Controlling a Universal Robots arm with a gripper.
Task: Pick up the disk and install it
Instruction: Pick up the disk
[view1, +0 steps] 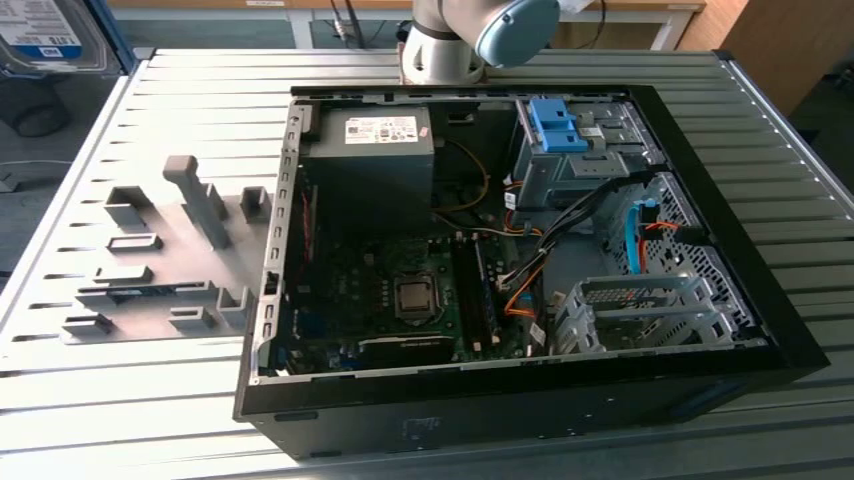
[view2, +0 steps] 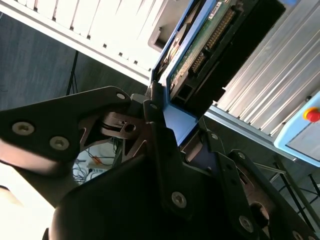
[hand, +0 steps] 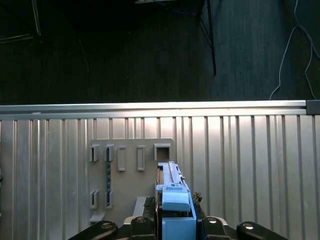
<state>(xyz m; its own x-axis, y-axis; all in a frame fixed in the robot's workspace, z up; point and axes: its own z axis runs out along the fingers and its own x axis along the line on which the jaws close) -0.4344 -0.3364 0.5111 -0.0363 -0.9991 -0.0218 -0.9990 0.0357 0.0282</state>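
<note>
Silver-grey flat rectangular disk (hand: 169, 180) with blue plastic side rails: where do we find it?

— Clamped in the dark metal pincer (hand: 175, 224), edge-on; its long axis runs straight out ahead of it.

— And beyond it?

— The grey slotted holder plate (hand: 131, 175) on the ribbed metal bench (hand: 240, 165); we judge the disk held clear of both. The open black computer case (view1: 534, 410) stands beside that plate.

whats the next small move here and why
Probably carry it sideways toward the open computer case. The gripper is shut on the disk, which hangs above the grey fixture plate, and the exterior view shows that plate's slots bare but for one thin dark stick, beside the case.
</note>
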